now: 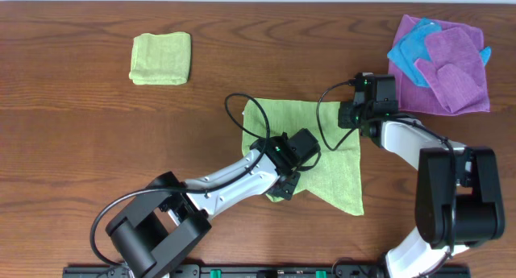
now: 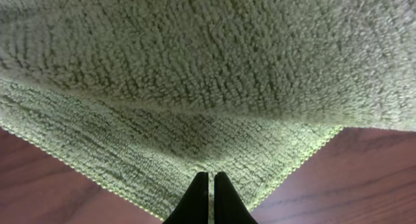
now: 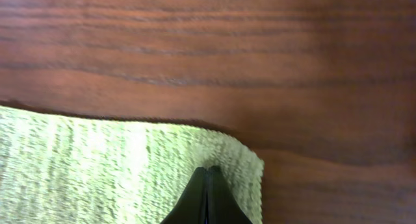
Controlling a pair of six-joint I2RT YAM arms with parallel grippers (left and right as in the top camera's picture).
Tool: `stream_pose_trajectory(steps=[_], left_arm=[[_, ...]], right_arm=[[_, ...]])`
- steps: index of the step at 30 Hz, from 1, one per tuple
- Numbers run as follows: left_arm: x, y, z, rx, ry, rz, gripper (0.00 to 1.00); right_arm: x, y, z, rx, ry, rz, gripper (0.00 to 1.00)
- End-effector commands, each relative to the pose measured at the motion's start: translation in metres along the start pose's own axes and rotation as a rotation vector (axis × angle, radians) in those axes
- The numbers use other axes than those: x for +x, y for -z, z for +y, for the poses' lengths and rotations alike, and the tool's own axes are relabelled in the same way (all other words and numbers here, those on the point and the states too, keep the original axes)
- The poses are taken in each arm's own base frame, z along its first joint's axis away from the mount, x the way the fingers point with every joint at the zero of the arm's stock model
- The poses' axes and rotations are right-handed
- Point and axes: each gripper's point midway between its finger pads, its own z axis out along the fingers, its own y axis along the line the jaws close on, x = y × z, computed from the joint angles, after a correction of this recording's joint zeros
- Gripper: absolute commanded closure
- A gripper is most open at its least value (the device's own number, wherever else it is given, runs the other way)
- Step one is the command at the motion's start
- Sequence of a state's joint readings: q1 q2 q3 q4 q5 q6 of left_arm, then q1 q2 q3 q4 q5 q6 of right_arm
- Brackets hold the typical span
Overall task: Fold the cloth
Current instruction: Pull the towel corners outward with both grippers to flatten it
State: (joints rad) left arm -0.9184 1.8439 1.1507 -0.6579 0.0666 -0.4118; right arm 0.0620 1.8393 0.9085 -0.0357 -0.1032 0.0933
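Cloth pinched at two corners by both grippers

A brown wooden table (image 1: 81, 165) is seen from above, and the yellow-green cloth (image 1: 334, 173) is spread on it near the middle, lying mostly flat. A raised layer of it fills the top of the left wrist view, over a flat layer whose stitched edge runs across the wood.

A purple cloth (image 1: 459, 76) is set well apart from the cloth, to its far right, with a blue cloth (image 1: 407, 52) partly tucked into it. A paler green wad (image 1: 161, 59), folded square, is placed well apart from the cloth, to its far left.

The left gripper (image 2: 210, 175) is found at the cloth's near left corner, where the fabric is bunched. Its jaws are pressed almost together, and the tips are set into the pile of the cloth, so that corner is taken as held.

The right gripper (image 3: 208, 169) is found at the cloth's far right corner. Its jaws are fully closed, and the tips meet on the rounded corner of the cloth, just inside its edge.
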Motion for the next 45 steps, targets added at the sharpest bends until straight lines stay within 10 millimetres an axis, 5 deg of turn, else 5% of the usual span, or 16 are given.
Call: stream_pose_trajectory(steps=[1,17,26,33,45], left_arm=[[-0.002,-0.002,0.004,-0.018,0.007,-0.020,0.94],[0.023,-0.026,0.009,-0.006,0.081,0.021,0.94],[0.050,-0.026,0.001,0.005,0.052,0.114,0.94],[0.077,-0.022,0.002,-0.038,0.010,0.203,0.94],[0.079,-0.020,0.012,-0.068,-0.044,0.219,0.94]], right_arm=[[-0.003,-0.003,0.005,-0.035,0.012,-0.014,0.99],[0.009,-0.004,0.013,-0.084,-0.013,0.036,0.99],[0.031,-0.043,0.000,-0.043,-0.015,0.063,0.99],[-0.001,-0.047,-0.010,0.020,0.008,-0.062,0.99],[-0.006,-0.040,0.023,-0.136,0.023,-0.064,0.93]])
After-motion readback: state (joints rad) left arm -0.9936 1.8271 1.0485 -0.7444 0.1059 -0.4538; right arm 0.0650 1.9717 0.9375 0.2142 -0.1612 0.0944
